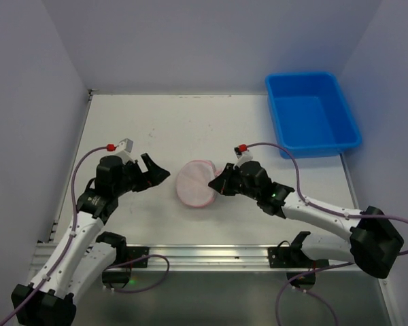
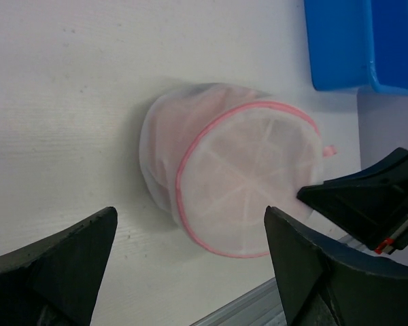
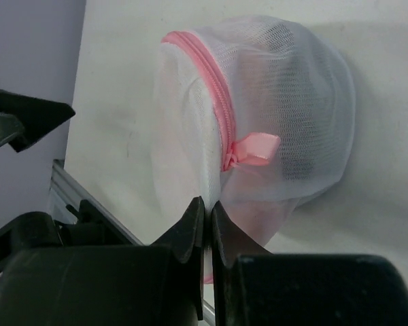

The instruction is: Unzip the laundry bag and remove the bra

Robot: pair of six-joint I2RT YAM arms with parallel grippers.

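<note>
The laundry bag is a round white mesh pouch with pink zipper trim, lying mid-table. In the right wrist view the laundry bag shows a pink ribbon tab at its zipper. My right gripper is shut on the bag's rim just below that tab, and it shows at the bag's right edge in the top view. My left gripper is open and empty, left of the bag, apart from it; the left wrist view shows the laundry bag ahead of its fingers. The bra shows only as a pale pink tint through the mesh.
A blue plastic bin stands at the back right, also in the left wrist view. A metal rail runs along the table's near edge. White walls close the left, back and right sides.
</note>
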